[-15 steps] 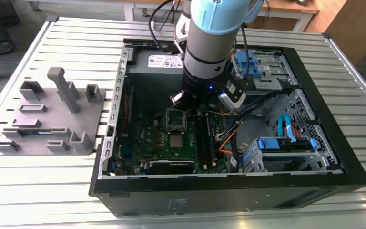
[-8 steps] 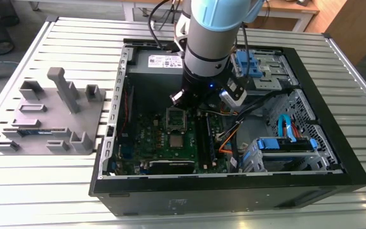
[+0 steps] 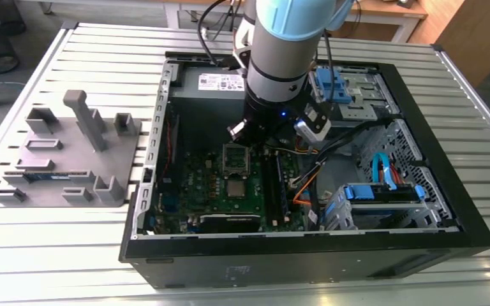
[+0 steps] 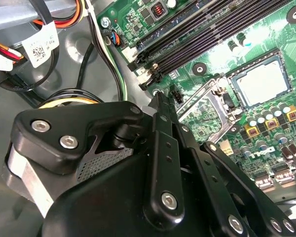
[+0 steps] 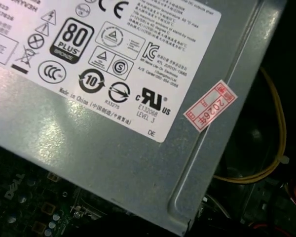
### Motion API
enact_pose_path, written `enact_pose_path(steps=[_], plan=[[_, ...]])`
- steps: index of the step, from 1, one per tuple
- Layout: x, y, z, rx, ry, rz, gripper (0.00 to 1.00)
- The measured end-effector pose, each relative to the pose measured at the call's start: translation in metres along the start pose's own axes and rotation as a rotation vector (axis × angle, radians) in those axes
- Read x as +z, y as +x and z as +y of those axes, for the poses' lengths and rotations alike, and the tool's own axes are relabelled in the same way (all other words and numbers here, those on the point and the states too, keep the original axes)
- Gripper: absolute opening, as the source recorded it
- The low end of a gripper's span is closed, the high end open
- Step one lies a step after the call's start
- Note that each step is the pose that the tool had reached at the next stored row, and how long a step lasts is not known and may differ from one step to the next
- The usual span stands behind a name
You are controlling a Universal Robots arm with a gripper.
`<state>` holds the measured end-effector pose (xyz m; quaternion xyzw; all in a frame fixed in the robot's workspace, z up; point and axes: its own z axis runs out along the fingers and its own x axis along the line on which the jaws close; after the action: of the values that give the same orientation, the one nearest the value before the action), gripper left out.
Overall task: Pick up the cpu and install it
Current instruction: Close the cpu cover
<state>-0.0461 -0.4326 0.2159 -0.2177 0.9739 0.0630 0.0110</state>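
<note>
The cpu lies flat in its socket on the green motherboard, just beside the raised retention frame. The end effector hangs near that frame, and it is closed and holding nothing. For a good result the chip should probably sit level, without force. The open computer case rests on a slatted metal counter, with a wooden desk behind it.

The cpu has a shiny, smooth metal top. The hand is dull black with shiny silver screws. The box is smooth grey metal with a glossy white paper label. The surface is ribbed silver metal. The rack is dull grey plastic.
</note>
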Motion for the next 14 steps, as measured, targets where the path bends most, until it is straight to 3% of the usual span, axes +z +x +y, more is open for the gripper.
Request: enact_pose_path(steps=[6, 14], plan=[[-0.0001, 0.0004, -0.0002, -0.029, -0.0015, 0.0033, 0.11], [-0.0006, 0.0006, -0.0003, -0.04, -0.0022, 0.0046, 0.11]])
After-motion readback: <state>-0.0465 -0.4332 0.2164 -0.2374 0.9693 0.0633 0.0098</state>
